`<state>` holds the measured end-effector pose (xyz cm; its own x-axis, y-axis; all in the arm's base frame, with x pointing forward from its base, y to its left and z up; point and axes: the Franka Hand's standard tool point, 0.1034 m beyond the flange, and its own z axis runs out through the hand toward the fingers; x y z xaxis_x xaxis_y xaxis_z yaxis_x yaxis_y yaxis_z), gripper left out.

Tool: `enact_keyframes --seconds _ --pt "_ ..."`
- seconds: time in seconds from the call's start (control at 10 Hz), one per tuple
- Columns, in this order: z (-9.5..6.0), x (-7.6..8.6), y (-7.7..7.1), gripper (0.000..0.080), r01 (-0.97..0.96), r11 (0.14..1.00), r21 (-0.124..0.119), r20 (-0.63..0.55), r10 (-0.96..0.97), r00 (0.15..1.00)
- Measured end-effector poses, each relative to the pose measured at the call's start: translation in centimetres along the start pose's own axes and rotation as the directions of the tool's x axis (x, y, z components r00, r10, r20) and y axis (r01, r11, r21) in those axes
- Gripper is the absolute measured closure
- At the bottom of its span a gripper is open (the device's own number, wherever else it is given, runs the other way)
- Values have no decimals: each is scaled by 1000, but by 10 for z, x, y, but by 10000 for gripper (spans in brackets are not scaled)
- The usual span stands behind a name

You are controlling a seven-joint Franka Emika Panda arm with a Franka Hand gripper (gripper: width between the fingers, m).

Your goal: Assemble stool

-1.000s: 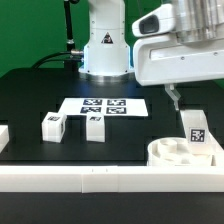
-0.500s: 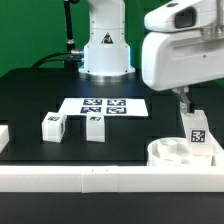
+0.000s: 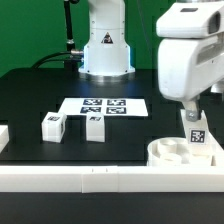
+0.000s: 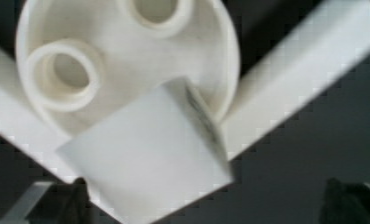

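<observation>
The round white seat (image 3: 168,153) lies at the exterior view's right front, against the border rail. One white leg (image 3: 196,135) with a square tag stands upright on it. My gripper (image 3: 189,113) hangs just above and behind that leg, open and empty. In the wrist view the seat (image 4: 182,60) shows two sockets, and the leg (image 4: 146,150) lies between my dark fingertips (image 4: 36,203), closer to one of them and touching neither. My gripper (image 4: 196,208) holds nothing. Two more legs (image 3: 52,125) (image 3: 95,127) stand on the black table at the exterior view's left.
The marker board (image 3: 105,105) lies flat in the middle, behind the two loose legs. Long white border rails (image 3: 100,180) run along the table's front, and one shows in the wrist view (image 4: 297,70). The robot base (image 3: 105,50) stands at the back.
My gripper has moved slightly down, staying over the upright leg. The seat and legs have not moved.
</observation>
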<state>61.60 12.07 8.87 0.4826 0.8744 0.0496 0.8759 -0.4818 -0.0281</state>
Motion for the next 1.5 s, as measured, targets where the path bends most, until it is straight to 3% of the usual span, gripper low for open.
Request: enact_keyframes --seconds 0.3,0.6,0.7,0.8,0.9,1.0,1.3,1.5 --pt "6 -2 5 150 319 948 8 49 -319 947" --pt "7 -4 7 170 346 938 7 52 -345 937" --pt "7 -4 7 303 345 938 7 52 -345 937" --pt "7 -4 7 303 319 948 6 52 -319 946" --pt "7 -4 7 468 296 955 5 53 -296 954" --pt "7 -4 7 468 295 955 5 53 -295 954" --pt "7 -3 6 465 -7 1000 -9 49 8 999" --pt "8 0 3 465 -371 929 -18 40 371 928"
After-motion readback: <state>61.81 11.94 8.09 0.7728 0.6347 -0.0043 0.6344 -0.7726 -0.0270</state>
